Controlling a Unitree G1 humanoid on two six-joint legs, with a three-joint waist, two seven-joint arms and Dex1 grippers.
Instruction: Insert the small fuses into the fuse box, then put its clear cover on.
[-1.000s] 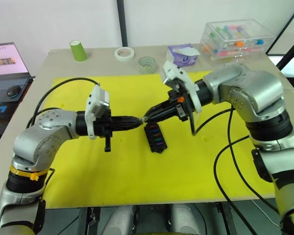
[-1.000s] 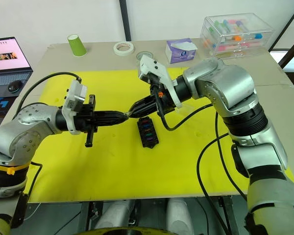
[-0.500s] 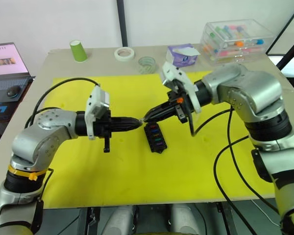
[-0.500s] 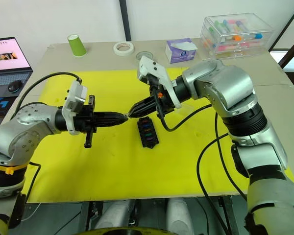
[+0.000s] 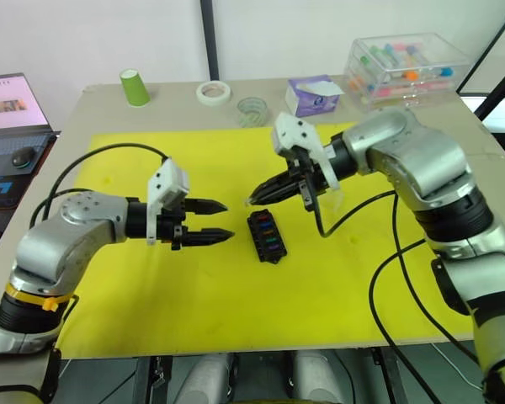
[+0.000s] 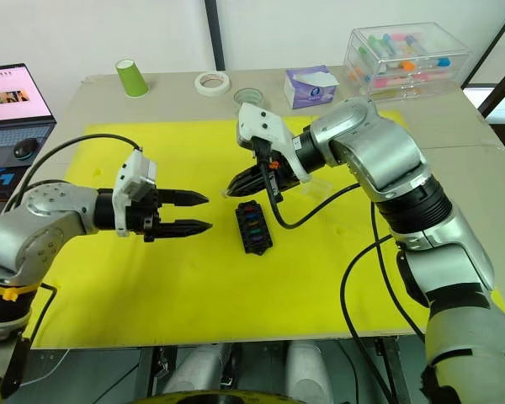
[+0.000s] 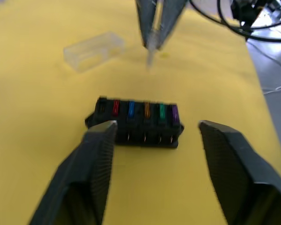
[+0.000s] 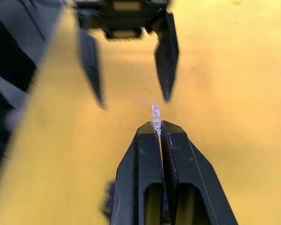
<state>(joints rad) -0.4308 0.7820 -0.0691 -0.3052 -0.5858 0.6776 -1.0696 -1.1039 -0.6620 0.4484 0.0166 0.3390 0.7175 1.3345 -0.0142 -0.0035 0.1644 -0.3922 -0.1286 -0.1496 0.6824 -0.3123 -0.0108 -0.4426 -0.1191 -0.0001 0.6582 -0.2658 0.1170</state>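
The right gripper (image 5: 251,201) has its jaws clamped on a clear fuse (image 8: 155,117); the left gripper (image 5: 219,220) has its jaws apart. Left wrist view shows the ribbed black fuse box (image 7: 139,121) and the clear cover (image 7: 93,50).

Little readable. A blue "G" logo (image 5: 0,186) on the dark panel just below the laptop (image 5: 13,114), left of the table. Laptop screen lettering too small to read. Print on the purple tissue pack (image 5: 314,94) behind the yellow mat not legible. No markings legible on the fuse box (image 5: 266,237) or on the fuses.
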